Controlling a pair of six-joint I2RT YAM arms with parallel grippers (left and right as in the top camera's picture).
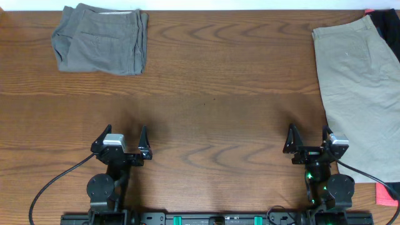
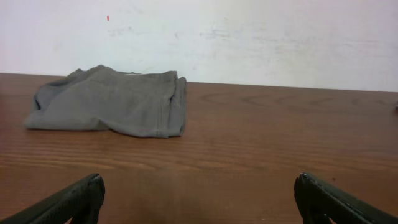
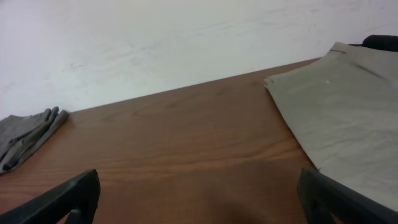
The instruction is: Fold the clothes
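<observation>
Overhead: I found the grey shorts (image 1: 100,39) folded at the far left corner of the desk (image 1: 212,106), likely set aside as finished; the beige shorts (image 1: 359,94) lay flat along its right edge. Left wrist: left gripper (image 2: 199,186) was released, empty. Right wrist: right gripper (image 3: 199,183) was released, facing the beige shorts (image 3: 336,118)

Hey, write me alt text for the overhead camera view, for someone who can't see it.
At the near edge of a wooden table, the left tool and right tool both stand open and empty. Folded grey shorts lie far left; larger beige shorts lie flat along the right edge, black and coral cloth beside them.
</observation>
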